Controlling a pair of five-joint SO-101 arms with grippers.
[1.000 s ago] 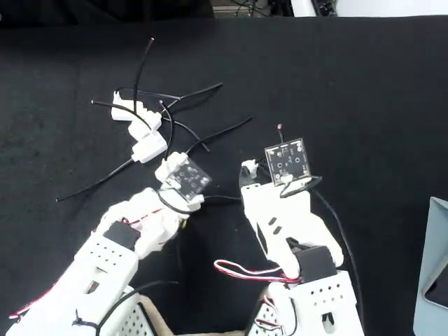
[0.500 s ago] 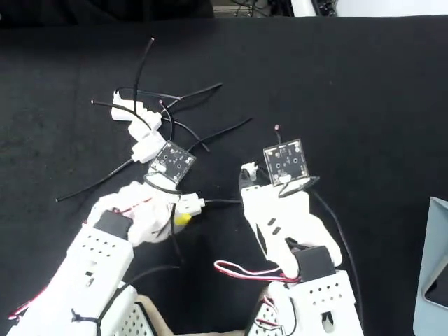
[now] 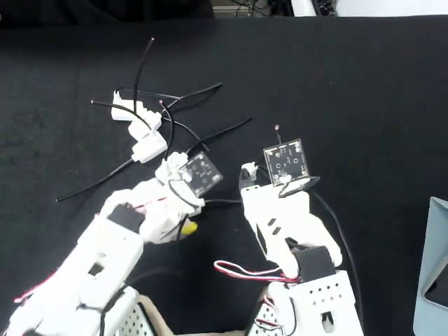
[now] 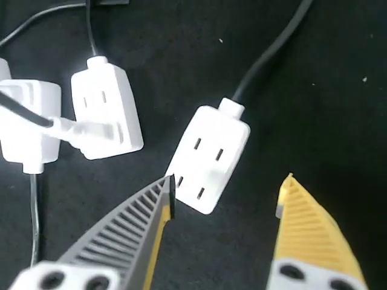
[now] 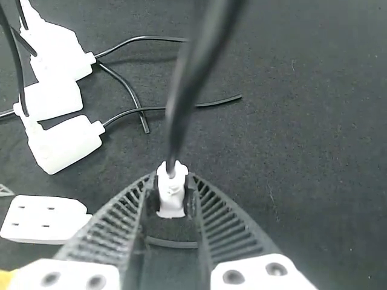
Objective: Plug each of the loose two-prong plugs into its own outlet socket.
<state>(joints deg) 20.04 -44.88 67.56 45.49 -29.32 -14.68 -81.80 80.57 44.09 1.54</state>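
Observation:
My right gripper point(image 5: 171, 184) is shut on a white two-prong plug point(image 5: 170, 196) whose black cord runs up past the camera; in the high view this gripper point(image 3: 249, 171) sits mid-table. My left gripper point(image 4: 228, 184) hangs open just above a white outlet socket point(image 4: 208, 158), its grey and yellow fingers on either side of the socket's near end. That socket point(image 5: 42, 220) lies flat on the table. From above, the left gripper point(image 3: 187, 210) is over the socket point(image 3: 194, 201). Farther off lie two more white outlet blocks point(image 3: 149, 147) point(image 3: 129, 108).
Loose black cords point(image 3: 210, 136) cross the black table behind the sockets. A second socket point(image 4: 106, 115) with a white corded piece point(image 4: 29, 130) across it lies close to the left gripper. A grey object point(image 3: 434, 273) stands at the right edge.
The left arm's wrist swung away to the left, then back toward the right, ending over the near socket. The right arm has stayed still with its plug.

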